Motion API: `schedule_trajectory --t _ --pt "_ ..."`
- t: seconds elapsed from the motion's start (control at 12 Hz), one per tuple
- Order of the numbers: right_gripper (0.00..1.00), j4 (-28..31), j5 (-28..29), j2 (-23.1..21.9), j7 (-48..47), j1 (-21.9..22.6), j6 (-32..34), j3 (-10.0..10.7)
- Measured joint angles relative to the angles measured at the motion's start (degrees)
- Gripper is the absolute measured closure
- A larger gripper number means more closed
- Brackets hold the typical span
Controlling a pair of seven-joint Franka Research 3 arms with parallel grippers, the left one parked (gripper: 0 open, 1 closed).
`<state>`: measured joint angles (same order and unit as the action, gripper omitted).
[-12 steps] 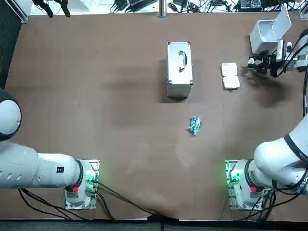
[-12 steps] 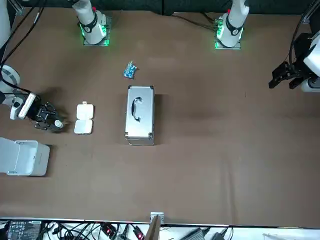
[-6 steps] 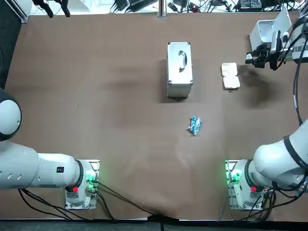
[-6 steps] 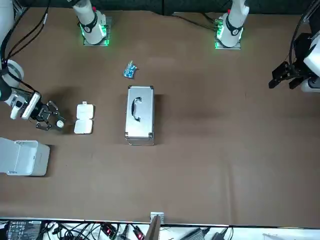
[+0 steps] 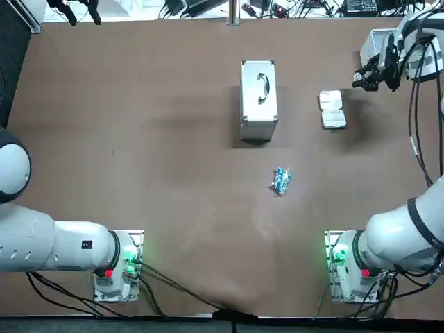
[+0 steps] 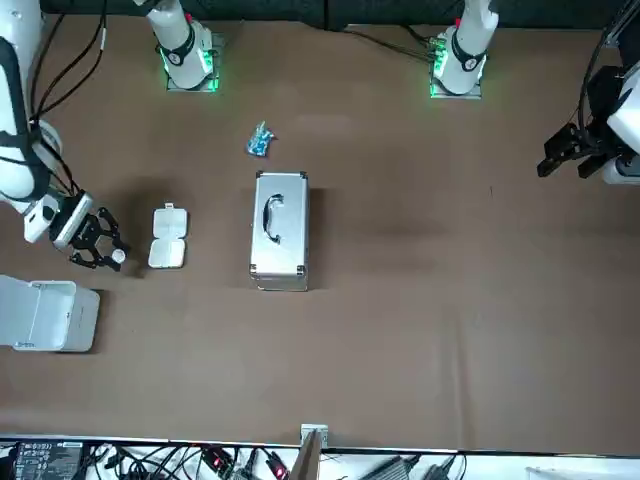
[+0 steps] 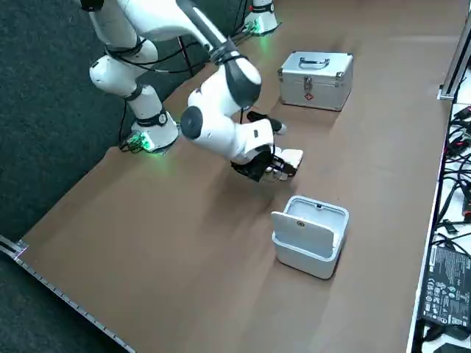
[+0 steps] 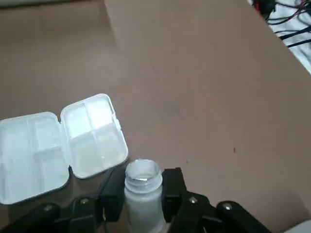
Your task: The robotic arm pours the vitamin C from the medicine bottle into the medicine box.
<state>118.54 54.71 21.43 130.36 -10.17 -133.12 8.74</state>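
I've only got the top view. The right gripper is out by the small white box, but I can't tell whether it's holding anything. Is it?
Observer: Yes. In the wrist view the right gripper, beside the medicine box, is shut on a small white medicine bottle.
Operator: Cap on or off?
Observer: Off; the bottle's mouth is open.
Operator: Anything in the box yet?
Observer: Its compartments are in plain sight in the wrist view, and I see no tablets in them.
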Motion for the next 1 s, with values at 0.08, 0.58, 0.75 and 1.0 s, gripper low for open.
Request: schedule_trajectory --t 0.08,0.58,0.75,1.0 --pt "0.58 0.51 -2.29 -0.67 -2.03 0.70 -1.97 -0.59" --pt "0.58 2.57 -11.60 -1.69 -7.56 5.41 -11.43 -2.73" --pt "0.58 2.86 -14.91 -1.73 -10.14 5.98 -12.64 -3.45" --pt "0.58 2.87 -23.16 -3.04 -18.80 6.03 -10.30 -3.63"
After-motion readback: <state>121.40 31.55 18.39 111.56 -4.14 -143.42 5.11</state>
